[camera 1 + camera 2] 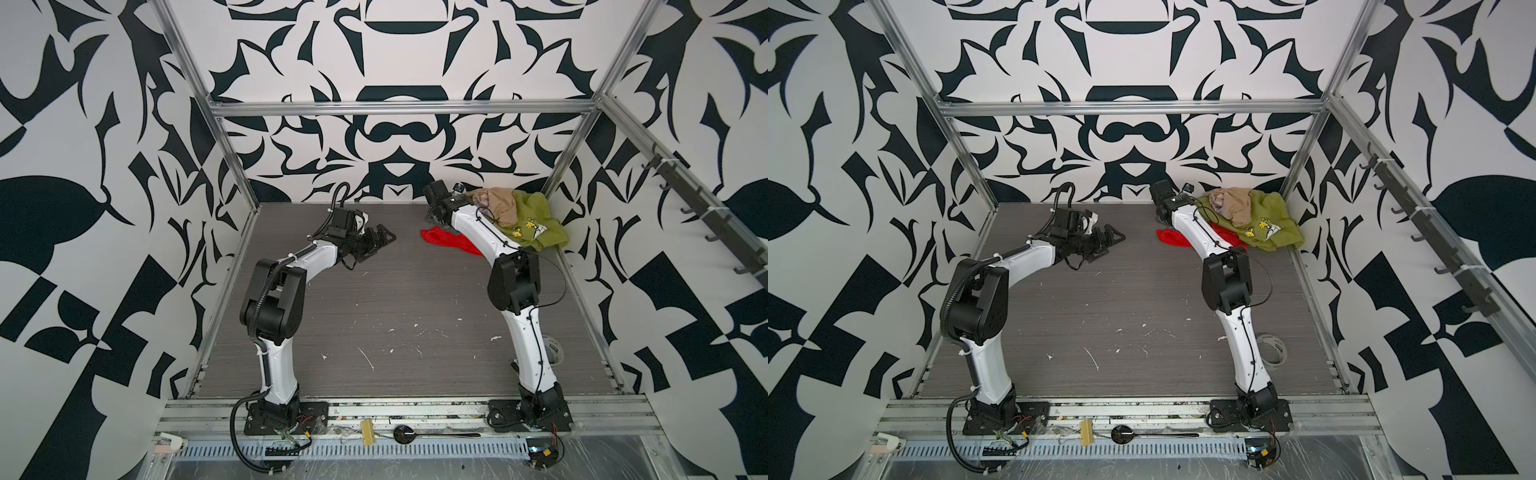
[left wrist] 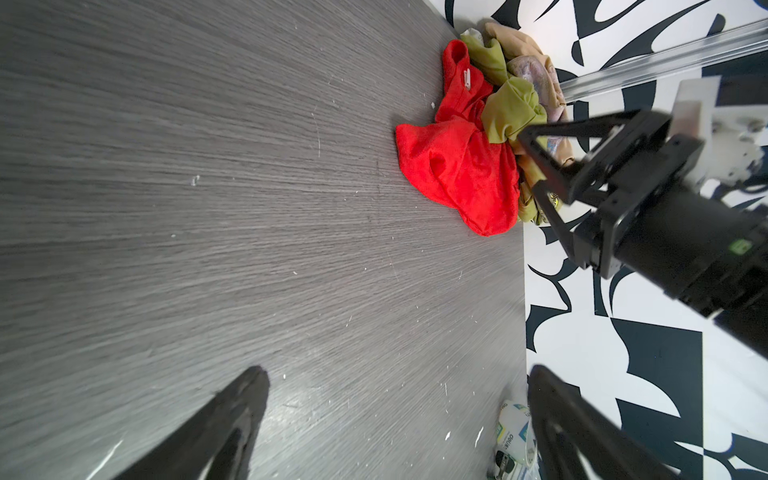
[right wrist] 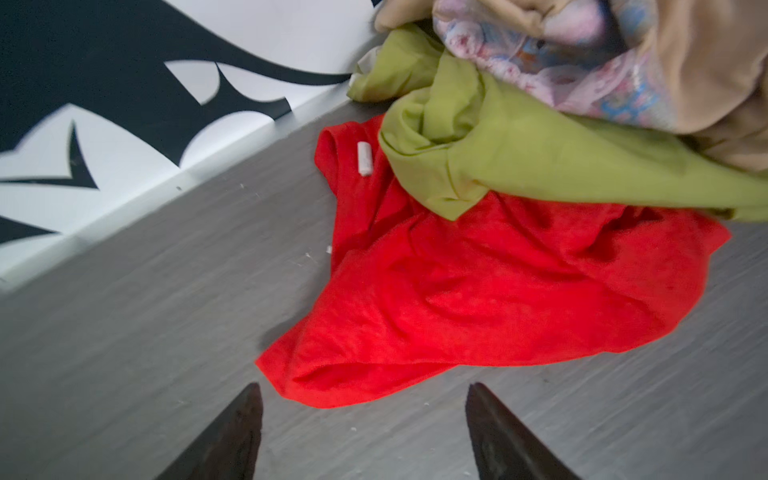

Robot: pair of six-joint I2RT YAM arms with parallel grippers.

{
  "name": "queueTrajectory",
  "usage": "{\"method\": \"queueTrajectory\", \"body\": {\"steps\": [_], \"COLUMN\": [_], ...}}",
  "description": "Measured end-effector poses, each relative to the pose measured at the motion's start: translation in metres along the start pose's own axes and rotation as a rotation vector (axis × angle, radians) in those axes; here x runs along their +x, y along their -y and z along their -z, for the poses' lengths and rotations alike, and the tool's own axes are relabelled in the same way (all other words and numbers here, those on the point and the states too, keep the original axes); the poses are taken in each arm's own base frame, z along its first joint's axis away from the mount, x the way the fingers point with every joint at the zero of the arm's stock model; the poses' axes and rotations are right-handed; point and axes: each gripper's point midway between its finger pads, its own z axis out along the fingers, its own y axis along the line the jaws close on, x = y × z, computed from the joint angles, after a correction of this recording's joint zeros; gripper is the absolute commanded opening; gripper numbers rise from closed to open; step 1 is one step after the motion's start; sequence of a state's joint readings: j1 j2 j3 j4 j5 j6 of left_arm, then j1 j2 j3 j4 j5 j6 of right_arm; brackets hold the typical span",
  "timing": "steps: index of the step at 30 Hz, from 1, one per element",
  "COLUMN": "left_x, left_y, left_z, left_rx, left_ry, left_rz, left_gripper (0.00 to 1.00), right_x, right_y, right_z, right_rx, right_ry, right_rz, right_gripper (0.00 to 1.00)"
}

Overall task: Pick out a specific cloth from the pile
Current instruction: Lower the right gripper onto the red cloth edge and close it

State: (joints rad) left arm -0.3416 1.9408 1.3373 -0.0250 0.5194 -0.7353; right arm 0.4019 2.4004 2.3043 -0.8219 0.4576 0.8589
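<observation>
The pile [image 1: 515, 216] lies in the back right corner of the table in both top views. Its olive-green shirt [image 1: 536, 226] [image 3: 519, 158] and beige garment [image 1: 498, 205] [image 3: 706, 62] rest on top. The cloth [image 1: 436, 240] [image 1: 1169, 237] [image 2: 457, 174] [image 3: 478, 299], bright red, spreads flat from under the green shirt toward the table's middle. My right gripper [image 3: 363, 390] [image 2: 528, 162] hovers just short of the cloth's near edge, open, with nothing between its fingers. My left gripper [image 1: 384, 239] [image 2: 398, 370] is open and empty over bare table, well left of the pile.
A roll of tape [image 1: 1273, 349] [image 2: 513, 436] lies by the right arm's lower link. The back wall and an aluminium corner post [image 1: 561, 166] stand right behind the pile. A rail of hooks [image 1: 685, 199] runs along the right wall.
</observation>
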Motion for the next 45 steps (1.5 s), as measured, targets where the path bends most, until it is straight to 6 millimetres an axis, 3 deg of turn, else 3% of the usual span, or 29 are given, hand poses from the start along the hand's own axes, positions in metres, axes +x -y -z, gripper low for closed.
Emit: {"method": "queueTrajectory", "body": {"steps": [9,17,26,30,45], "left_x": [0.005,0.012,0.008,0.008,0.014], "left_y": [-0.001,-0.007,-0.002,-0.001,-0.007], "left_z": [-0.001,-0.002,-0.002,-0.002,-0.004], "left_rx": [0.009,0.011,0.031,0.037,0.033], "left_ry": [-0.017,-0.030,-0.016,-0.018,-0.024], "left_rz": [0.005,0.023,0.019,0.020,0.037], "left_gripper": [1.00,1.00,1.00,1.00,1.00], "right_x": [0.023,0.051,0.055,0.056,0.053], "right_y": [0.006,0.010,0.002,-0.002,-0.008], "right_z": [-0.021,-0.052,-0.076,-0.082,-0.089], "right_rx": [0.047,0.069,0.050,0.037,-0.009], "right_ry": [-0.088,-0.161,-0.168,-0.167,-0.169], "right_rz": [-0.097,-0.102,-0.112,-0.109,-0.126], "right_gripper": [0.82,0.81,0.75,0.68,0.29]}}
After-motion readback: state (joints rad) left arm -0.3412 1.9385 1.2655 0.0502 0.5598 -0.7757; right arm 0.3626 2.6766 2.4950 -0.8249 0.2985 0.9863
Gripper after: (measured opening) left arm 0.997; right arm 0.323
